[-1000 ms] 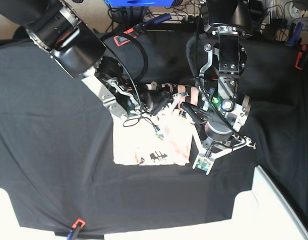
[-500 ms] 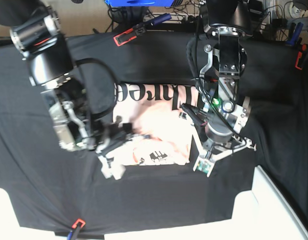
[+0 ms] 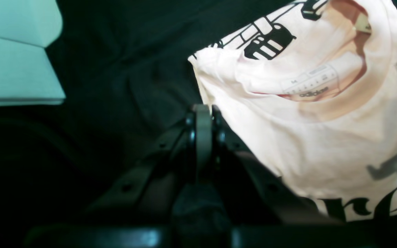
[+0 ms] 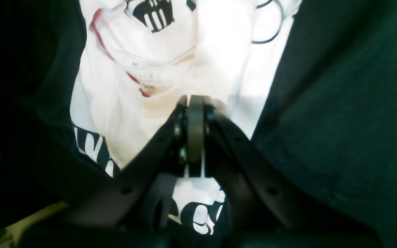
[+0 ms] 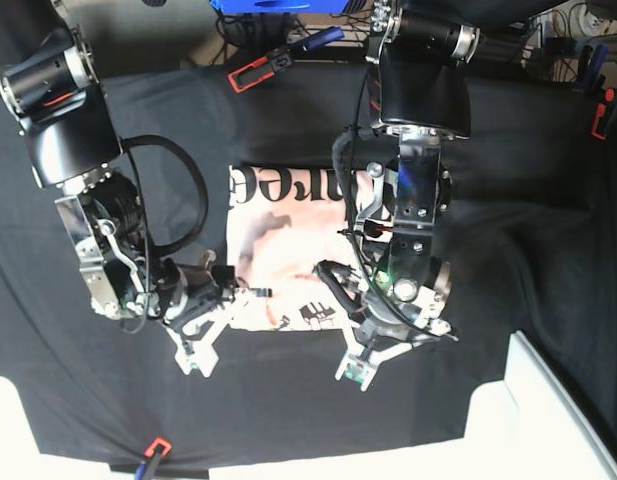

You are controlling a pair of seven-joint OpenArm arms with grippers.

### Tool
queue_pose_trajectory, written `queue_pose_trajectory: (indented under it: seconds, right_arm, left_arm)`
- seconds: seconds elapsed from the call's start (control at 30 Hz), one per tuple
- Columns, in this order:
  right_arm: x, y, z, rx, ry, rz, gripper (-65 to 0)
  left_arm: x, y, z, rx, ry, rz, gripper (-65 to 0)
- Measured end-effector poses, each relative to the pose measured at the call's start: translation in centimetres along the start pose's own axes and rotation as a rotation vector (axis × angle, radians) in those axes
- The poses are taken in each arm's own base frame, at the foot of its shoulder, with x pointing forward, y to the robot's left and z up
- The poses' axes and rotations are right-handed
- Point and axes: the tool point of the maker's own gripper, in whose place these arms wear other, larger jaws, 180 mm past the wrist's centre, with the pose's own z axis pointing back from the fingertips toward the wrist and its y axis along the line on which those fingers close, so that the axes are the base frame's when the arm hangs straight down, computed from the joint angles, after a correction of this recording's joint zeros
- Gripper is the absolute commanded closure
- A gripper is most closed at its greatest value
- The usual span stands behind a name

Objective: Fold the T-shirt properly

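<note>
The T-shirt (image 5: 288, 250) lies near the middle of the table (image 5: 548, 200), on the black cloth, already gathered into a compact, roughly rectangular packet. Its black lettering runs along the far edge, and the collar with its size label (facing up, with a small black graphic beside it) sits toward the near edge.

The folding looks close to done: no sleeve sticks out in the base view. Still, the cloth around the collar is rumpled and the near edge is uneven, so some smoothing or one last fold may remain; I cannot tell whether a further halving is intended.

The left gripper (image 3: 202, 113) has its jaws pressed together on nothing, moving above the packet near the collar. The right gripper (image 4: 195, 103) is likewise clamped tight and empty, hanging above the shirt's surface near the collar; whether it touches the fabric is unclear.
</note>
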Motion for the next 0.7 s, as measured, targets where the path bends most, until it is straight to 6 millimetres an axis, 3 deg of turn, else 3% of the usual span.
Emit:
queue_pose_trajectory:
  seconds: [0.2,0.37,0.47,0.6,0.7]
  right_arm:
    - [-0.1,0.2,-0.1,0.005,-0.001,0.0,0.0]
    - [-1.2,0.0,-0.3,0.003,0.018,-0.012,0.0]
    - [-1.6,0.1,-0.4,0.005,0.025,-0.015,0.0]
    - [-2.4,-0.3,-0.5,-0.001,0.033,-0.019,0.0]
    - [-2.0,0.4,0.0,0.011,0.008,0.0,0.0]
  left_arm:
    - [-2.7,-3.9,-4.5,-0.107,0.02,-0.043,0.0]
    - [-4.9,-5.6,-6.1,-0.149,0.053,-0.06,0.0]
    - [-5.4,-3.7,-6.6,-0.128,0.037,0.004,0.0]
    - [-6.7,0.8,-6.5,-0.046,0.053,0.112,0.0]
    - [-4.1,3.5,-4.1,0.03,-0.064,0.136,0.0]
